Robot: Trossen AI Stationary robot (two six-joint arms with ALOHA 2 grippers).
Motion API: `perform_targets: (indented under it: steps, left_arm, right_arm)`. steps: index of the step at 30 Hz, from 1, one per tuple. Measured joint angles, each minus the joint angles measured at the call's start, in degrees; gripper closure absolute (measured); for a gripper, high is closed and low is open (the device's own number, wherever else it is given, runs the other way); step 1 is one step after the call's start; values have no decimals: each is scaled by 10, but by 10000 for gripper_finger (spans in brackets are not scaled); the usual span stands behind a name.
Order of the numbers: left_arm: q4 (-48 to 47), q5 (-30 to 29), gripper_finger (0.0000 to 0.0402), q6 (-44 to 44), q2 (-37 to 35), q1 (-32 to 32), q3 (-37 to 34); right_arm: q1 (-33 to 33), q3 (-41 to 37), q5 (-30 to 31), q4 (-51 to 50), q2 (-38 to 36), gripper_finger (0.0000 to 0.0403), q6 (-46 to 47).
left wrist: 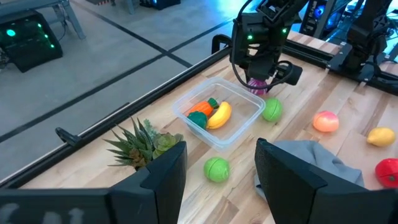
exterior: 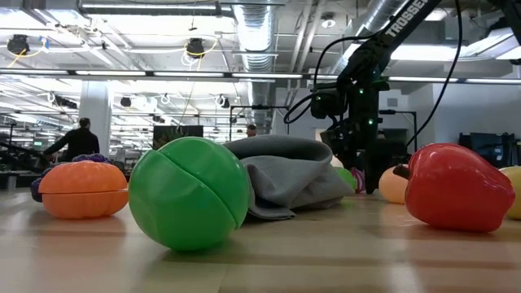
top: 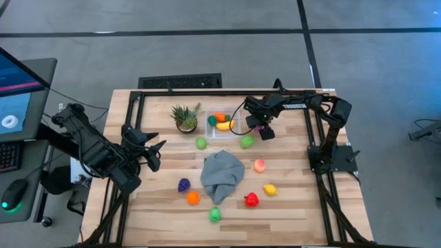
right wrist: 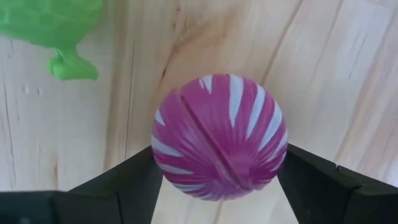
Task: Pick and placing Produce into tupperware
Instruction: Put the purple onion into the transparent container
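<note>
The right claw [right wrist: 219,165] hangs beside the clear, square plastic tupperware [left wrist: 186,107] with rounded corners, its two dark fingers open on either side of a glossy purple ball with white stripes [right wrist: 219,137], a moulded toy with a seam running across it, resting on the pale wooden desk [right wrist: 311,56]. The coming hold may be slight: smooth hard plastic on a round body gives the pads little to bite, and any slackening could let the ball roll out and away across the planks, since it rests outside the box wall rather than inside. A low carry could also clip that thin rim and shove the light box. Inside the tupperware already lie a curved yellow banana [left wrist: 219,114], an orange carrot-like piece [left wrist: 200,107] and a dark green piece [left wrist: 198,121]. Just beside the box rest two round green toy fruits [left wrist: 272,109], and a spiky green potted plant [left wrist: 142,142] stands next to it on the other side. A soft, crumpled grey cloth [top: 222,173] is heaped well apart from the box, with a red toy pepper [top: 251,200], yellow lemon [top: 269,189] and peach-coloured piece [top: 259,164] beyond it. The left claw [top: 153,157] waits well away from the box, fingers parted, apparently holding nothing.
</note>
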Motion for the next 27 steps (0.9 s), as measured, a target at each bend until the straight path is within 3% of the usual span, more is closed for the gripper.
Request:
perform_targets:
  steps: [10,27]
  left_arm:
    - [-2,0,221,0,0,0,0]
    - [0,0,221,0,0,0,0]
  right_arm:
    - [2,0,-3,12,0,46,-14]
    - [19,0,-4,19,0,82,-26]
